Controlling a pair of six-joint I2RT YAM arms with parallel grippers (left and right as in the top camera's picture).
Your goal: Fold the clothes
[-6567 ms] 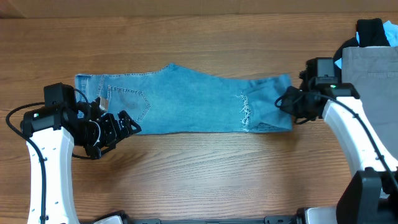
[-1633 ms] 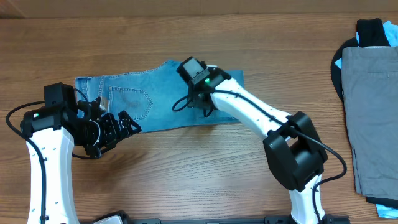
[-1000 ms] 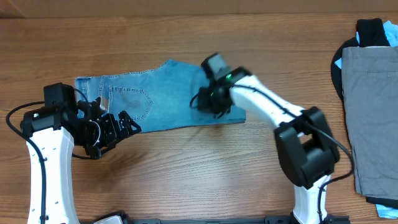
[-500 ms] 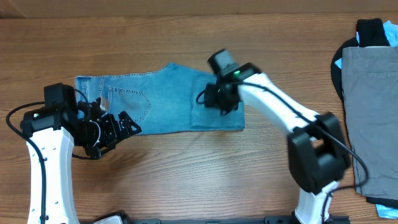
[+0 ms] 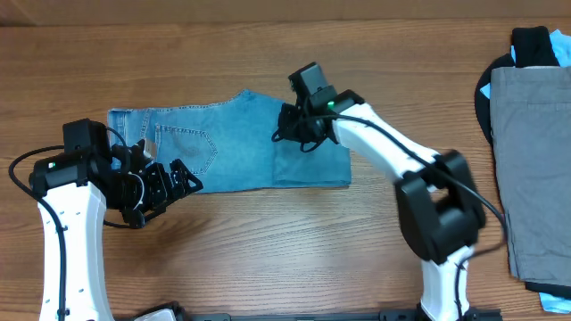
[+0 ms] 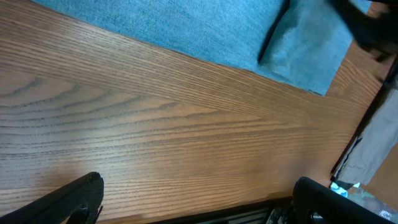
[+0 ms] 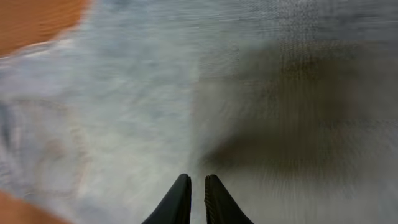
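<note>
Now right pincer [image 7: 197,178], pressed together, over folded jeans [image 5: 223,152]; left pincer [image 6: 198,183] spread

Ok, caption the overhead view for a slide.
Right gripper over half-folded jeans; left gripper at the waist end.

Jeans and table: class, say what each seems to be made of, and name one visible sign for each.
The jeans look like light blue denim, matte and woven, judging by the stitched pocket seams and faded colour. The table looks like wood or wood-look laminate, smooth, with brown grain lines; which of the two cannot be told.
</note>
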